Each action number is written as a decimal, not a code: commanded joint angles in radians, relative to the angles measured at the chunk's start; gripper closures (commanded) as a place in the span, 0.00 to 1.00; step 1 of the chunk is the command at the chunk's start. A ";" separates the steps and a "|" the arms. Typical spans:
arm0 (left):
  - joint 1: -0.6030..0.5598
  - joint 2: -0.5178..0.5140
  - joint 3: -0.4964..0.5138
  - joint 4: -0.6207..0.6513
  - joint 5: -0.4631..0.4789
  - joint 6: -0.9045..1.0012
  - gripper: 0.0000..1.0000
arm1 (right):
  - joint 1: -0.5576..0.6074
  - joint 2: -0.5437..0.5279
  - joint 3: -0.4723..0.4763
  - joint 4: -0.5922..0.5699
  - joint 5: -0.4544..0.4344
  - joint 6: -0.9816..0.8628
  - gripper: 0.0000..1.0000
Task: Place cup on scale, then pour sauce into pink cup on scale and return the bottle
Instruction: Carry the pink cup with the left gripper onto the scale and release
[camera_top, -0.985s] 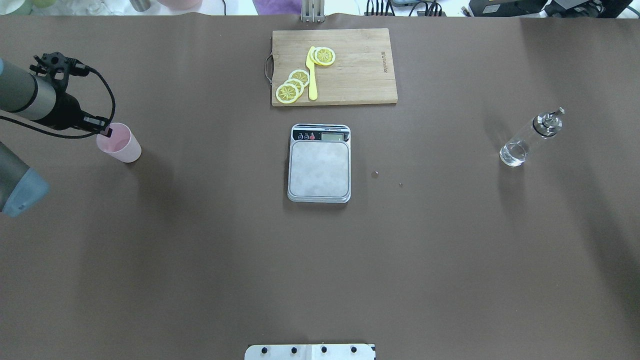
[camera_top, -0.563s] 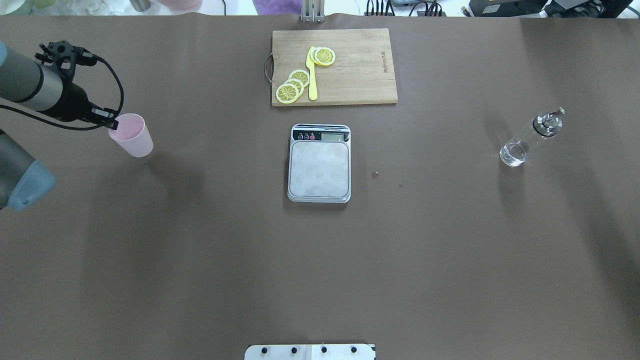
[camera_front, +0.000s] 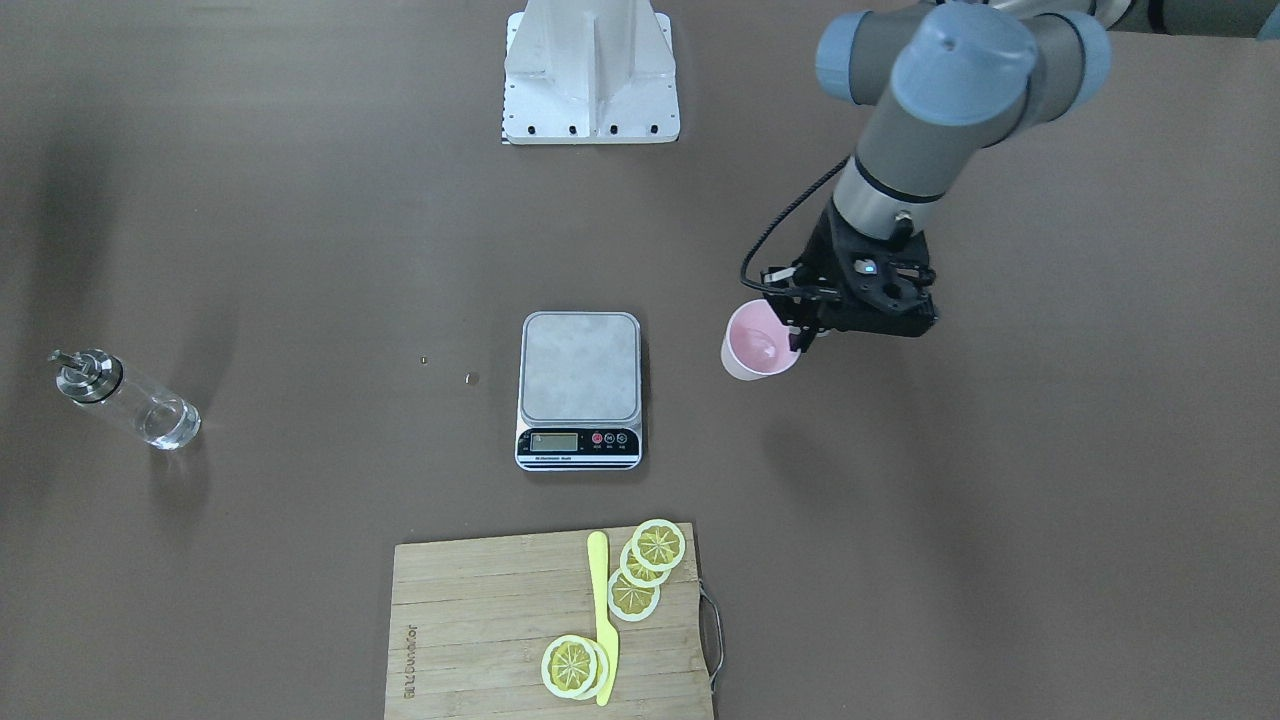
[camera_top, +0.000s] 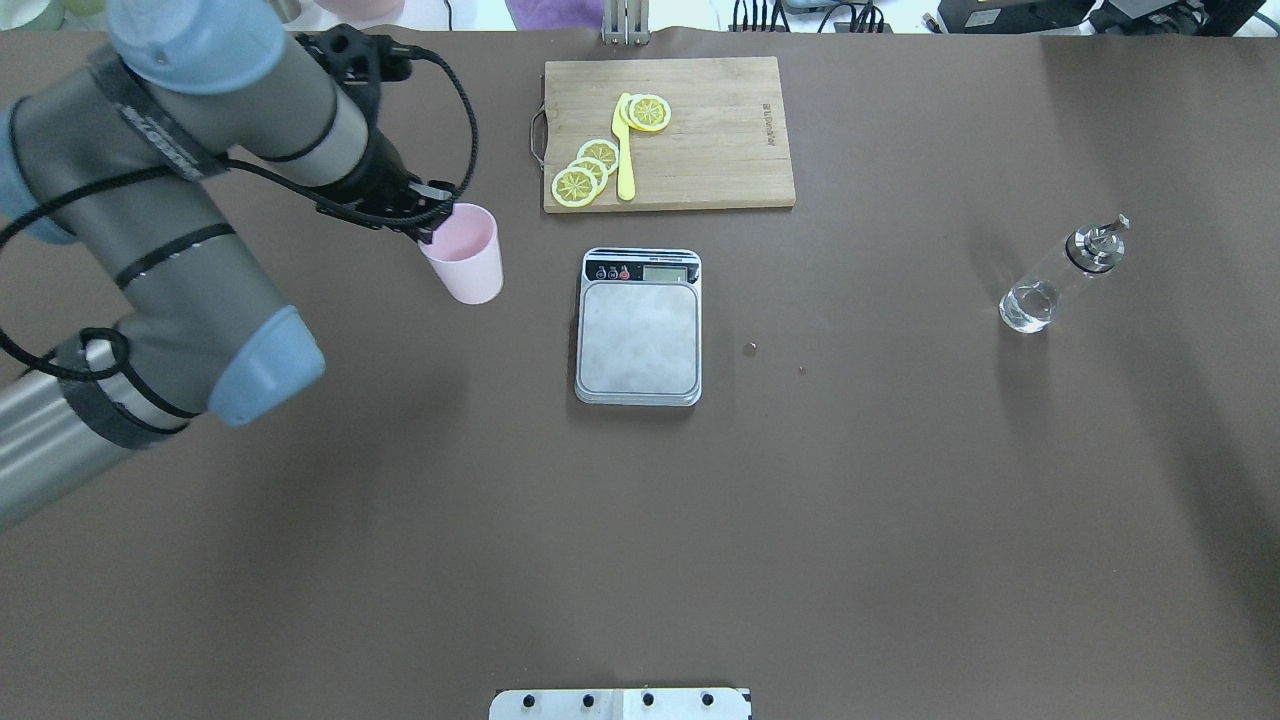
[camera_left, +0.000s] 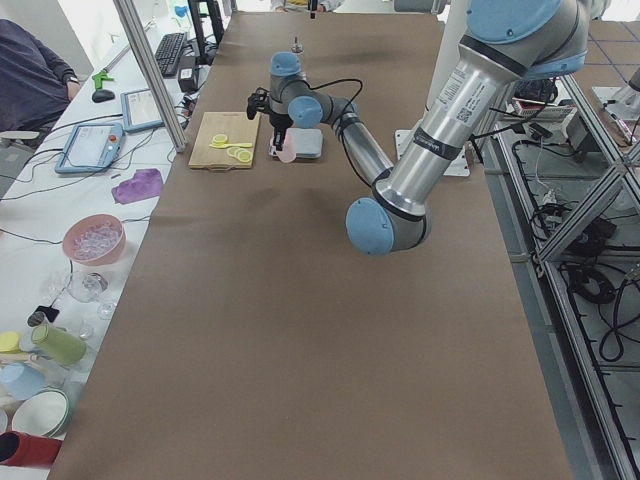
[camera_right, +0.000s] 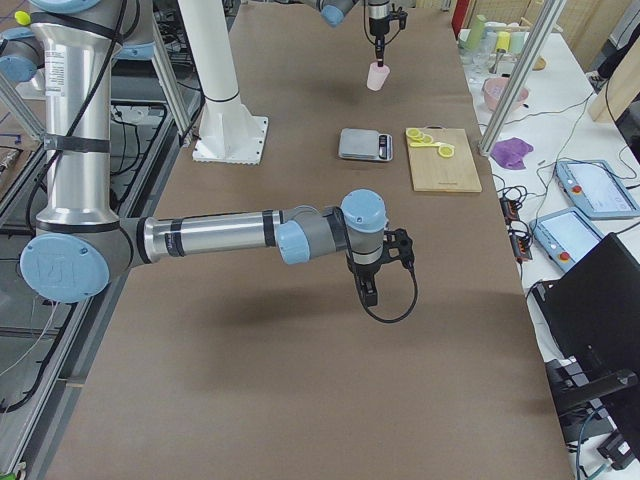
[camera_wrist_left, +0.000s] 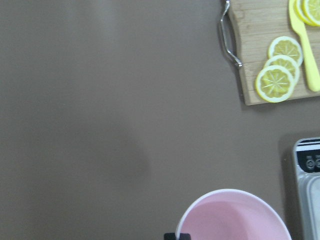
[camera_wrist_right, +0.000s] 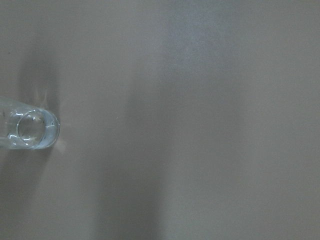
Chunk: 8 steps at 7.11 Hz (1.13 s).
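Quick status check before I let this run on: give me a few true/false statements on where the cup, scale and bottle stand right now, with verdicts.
1. The left gripper pinches the cup by its rim. True.
2. The cup stands on the scale. False: it is held beside the scale, on the robot's left of it, and the platform is bare.
3. The bottle is in a gripper. False: it stands alone on the table, with no gripper at it.
4. Lemon slices and a yellow knife lie on the cutting board. True.
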 joint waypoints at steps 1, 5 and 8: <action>0.110 -0.155 0.105 -0.005 0.072 -0.091 1.00 | -0.001 -0.002 0.000 0.000 0.000 0.017 0.00; 0.191 -0.223 0.226 -0.074 0.205 -0.094 1.00 | 0.001 -0.002 0.005 0.000 0.000 0.019 0.00; 0.230 -0.215 0.227 -0.104 0.283 -0.088 1.00 | 0.001 -0.002 0.007 0.000 0.000 0.019 0.00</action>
